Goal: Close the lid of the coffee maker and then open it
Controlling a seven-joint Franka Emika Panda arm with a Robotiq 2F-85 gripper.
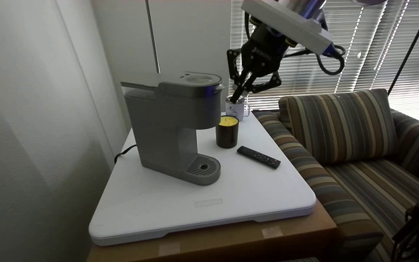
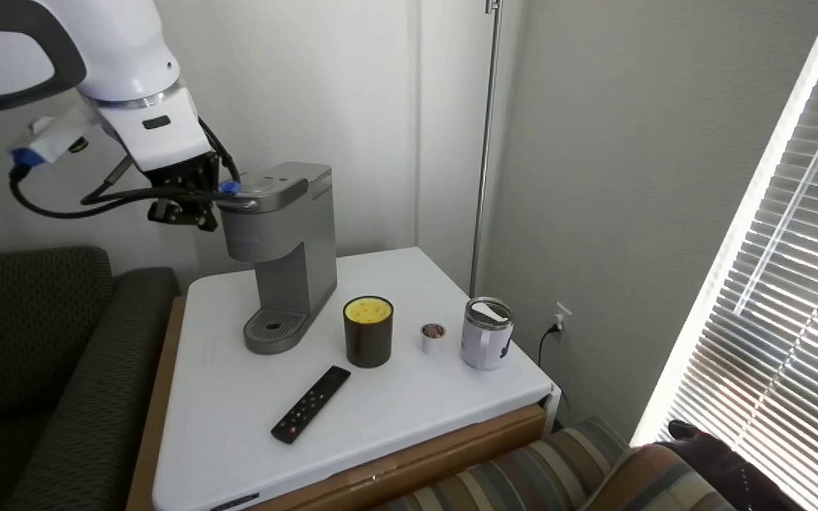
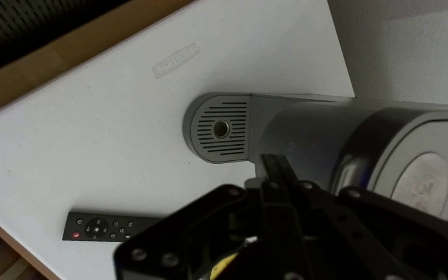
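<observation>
- The boxy matte-grey coffee maker (image 1: 166, 134) stands upright near the wall-side edge of the bench (image 1: 166, 207).
- Its rounded grey lid (image 1: 193, 80), from here, lies closed on top.

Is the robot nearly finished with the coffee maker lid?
About halfway, I think. Done: the lid lies flat on the coffee maker, so it looks closed. In hand: the pincer is shut, holding nothing, near the coffee maker's front; whether it touches isn't clear. Left: opening the lid, since it's down in every view.
</observation>
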